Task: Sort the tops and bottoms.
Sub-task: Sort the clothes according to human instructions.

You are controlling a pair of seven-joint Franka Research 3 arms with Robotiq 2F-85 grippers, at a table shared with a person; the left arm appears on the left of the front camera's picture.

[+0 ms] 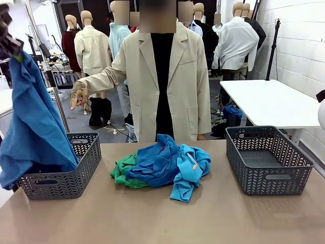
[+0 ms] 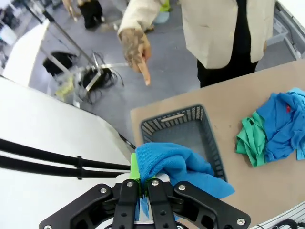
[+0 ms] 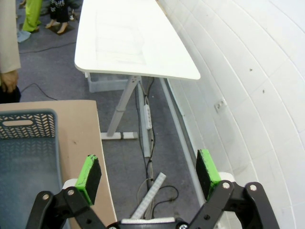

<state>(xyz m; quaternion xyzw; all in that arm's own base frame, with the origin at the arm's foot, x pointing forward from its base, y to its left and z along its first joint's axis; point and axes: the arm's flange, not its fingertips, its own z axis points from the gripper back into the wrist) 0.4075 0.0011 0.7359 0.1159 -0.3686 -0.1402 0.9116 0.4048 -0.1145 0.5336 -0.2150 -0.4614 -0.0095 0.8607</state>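
High at the far left, my left gripper (image 1: pixel 13 50) is shut on a royal blue top (image 1: pixel 31 127), which hangs down over the left grey basket (image 1: pixel 66 175). In the left wrist view, the left gripper (image 2: pixel 141 188) pinches the blue top (image 2: pixel 178 164) above that basket (image 2: pixel 183 131). Mid-table lies a pile of blue tops (image 1: pixel 167 162) over a green bottom (image 1: pixel 123 172); the same blue tops (image 2: pixel 283 117) and green bottom (image 2: pixel 250 140) appear from the left wrist. My right gripper (image 3: pixel 148 174) stands open with nothing in it, off the table's right edge beside the right basket (image 3: pixel 24 157).
The right grey basket (image 1: pixel 266 160) is empty. A person in a beige coat stands at the far side, one hand (image 1: pixel 78 94) pointing down toward the left basket. A white side table (image 1: pixel 271 101) stands at the back right, near a white brick wall.
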